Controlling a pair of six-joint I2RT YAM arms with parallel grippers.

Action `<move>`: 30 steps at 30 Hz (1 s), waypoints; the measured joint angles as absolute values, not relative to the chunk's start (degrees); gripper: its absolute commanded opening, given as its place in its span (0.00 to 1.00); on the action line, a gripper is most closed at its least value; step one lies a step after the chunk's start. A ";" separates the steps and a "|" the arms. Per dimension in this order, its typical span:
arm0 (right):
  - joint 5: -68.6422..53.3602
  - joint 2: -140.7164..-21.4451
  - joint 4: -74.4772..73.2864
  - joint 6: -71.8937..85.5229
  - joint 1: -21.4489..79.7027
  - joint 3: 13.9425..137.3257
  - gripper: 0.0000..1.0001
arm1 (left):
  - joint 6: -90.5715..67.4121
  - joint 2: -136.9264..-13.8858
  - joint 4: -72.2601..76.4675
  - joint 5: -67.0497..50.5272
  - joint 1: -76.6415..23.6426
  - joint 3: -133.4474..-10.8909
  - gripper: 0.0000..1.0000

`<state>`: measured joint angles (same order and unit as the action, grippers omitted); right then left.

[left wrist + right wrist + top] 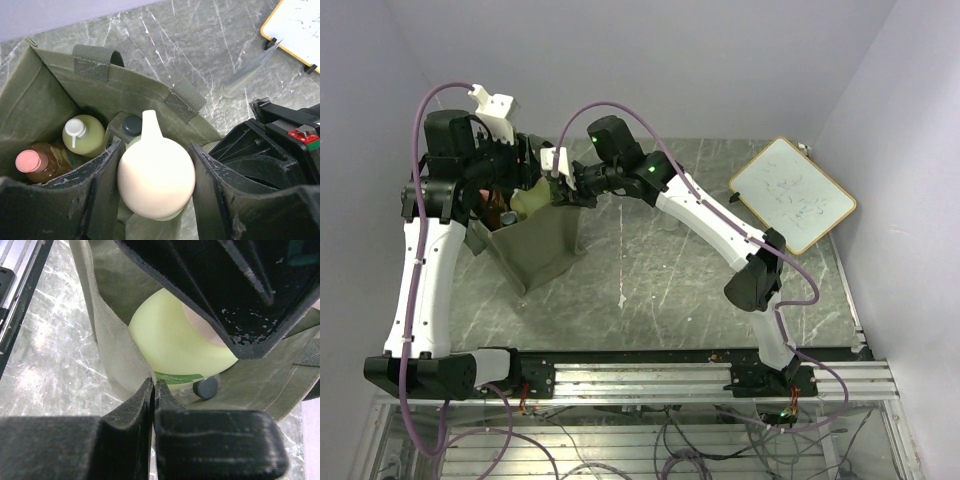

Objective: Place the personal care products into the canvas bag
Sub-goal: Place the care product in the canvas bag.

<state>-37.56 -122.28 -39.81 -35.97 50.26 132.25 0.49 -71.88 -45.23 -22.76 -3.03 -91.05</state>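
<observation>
Grey marble table point(650, 285), pale walls point(670, 60). Over canvas bag point(45, 100), left gripper point(157, 192) clamps cream bottle point(150, 167); right gripper point(154, 390) pinches bag's rim.

Overhead view; both wrist views close over canvas bag point(50, 100)

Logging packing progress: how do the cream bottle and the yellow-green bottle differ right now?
The cream bottle is held by the left gripper at the mouth of the canvas bag; the yellow-green bottle stands free, deeper inside. The cream bottle has a tapered cream spout; the yellow-green bottle a white cap. Both are rounded bottles.
</observation>
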 measured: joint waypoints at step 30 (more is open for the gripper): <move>-36.53 -120.95 -38.85 -35.40 50.33 130.58 0.00 | 3.53 -75.57 -45.23 -4.91 -2.94 -92.75 0.07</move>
